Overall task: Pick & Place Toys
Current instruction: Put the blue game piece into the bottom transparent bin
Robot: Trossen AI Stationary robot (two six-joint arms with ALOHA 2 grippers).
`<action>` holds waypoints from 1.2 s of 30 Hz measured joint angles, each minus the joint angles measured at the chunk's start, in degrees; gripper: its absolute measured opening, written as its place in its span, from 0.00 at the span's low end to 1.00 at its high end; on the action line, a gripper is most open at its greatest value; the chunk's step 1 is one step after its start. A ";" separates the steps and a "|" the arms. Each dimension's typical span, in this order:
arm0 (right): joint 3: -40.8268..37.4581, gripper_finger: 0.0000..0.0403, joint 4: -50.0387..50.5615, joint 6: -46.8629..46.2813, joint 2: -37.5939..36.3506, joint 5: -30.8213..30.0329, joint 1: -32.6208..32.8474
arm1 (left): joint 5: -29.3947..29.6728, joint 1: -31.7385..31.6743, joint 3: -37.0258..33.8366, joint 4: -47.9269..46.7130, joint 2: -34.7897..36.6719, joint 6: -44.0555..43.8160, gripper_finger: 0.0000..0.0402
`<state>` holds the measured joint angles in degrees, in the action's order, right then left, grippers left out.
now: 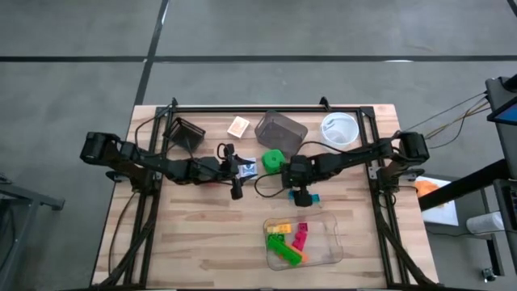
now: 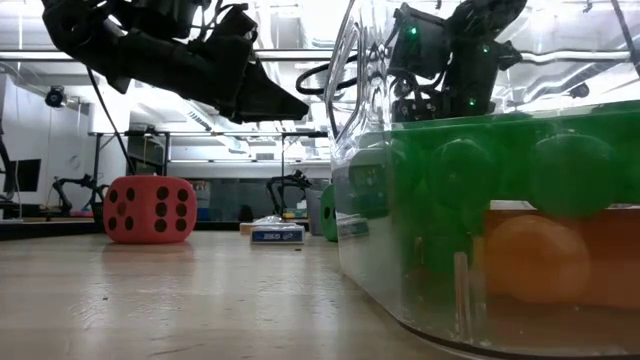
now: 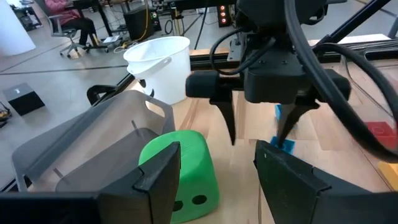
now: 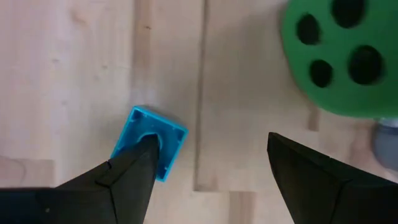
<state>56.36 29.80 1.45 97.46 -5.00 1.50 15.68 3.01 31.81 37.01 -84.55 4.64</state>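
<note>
Nearest the right wrist camera stand the two dark fingers of the right pincer [image 4: 208,174], spread wide and empty, poised above a small teal plastic brick [image 4: 150,140] lying on the pale wooden tabletop [image 4: 74,74]. One fingertip [image 4: 142,155] overlaps the brick's edge in this view; the other hangs over bare wood, so the brick sits off-centre rather than between the jaws. Just beside it lies the green foam-like die with black dots [image 4: 339,56], apart from the brick.

In the high view the right pincer [image 1: 300,194] hovers at mid-tabletop, the brick [image 1: 314,197] showing at its side, with the clear plastic tray [image 1: 331,250] holding green, yellow, pink and orange bricks nearer the front edge. The left pincer [image 1: 237,184] waits near the white-blue card pack [image 1: 248,166], its fingers parted and holding nothing.

Handling judgement: the brick appears rigid, hollow and very light, with smooth moulded walls that could slip or skate sideways if pinched on a corner. The best hold is probably across two opposite flat side walls, jaws centred over the body. This calls for a small sideways correction before descent. Crushing seems unlikely; flicking the brick away is the main risk.
</note>
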 joint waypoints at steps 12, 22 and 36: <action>-0.35 0.73 2.99 0.32 -0.47 -2.05 0.00 | 0.00 0.00 0.00 -0.04 0.00 -0.02 0.52; -0.35 0.68 3.40 0.47 -0.42 0.77 -0.07 | 0.00 0.00 0.00 -0.04 0.00 -0.15 0.52; -0.42 0.13 4.68 1.33 -0.34 3.86 -0.15 | 0.00 0.00 0.00 -0.04 0.00 -0.15 0.52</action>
<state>55.94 34.49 2.77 97.12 -1.14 1.34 15.68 3.01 31.81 36.97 -84.55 4.49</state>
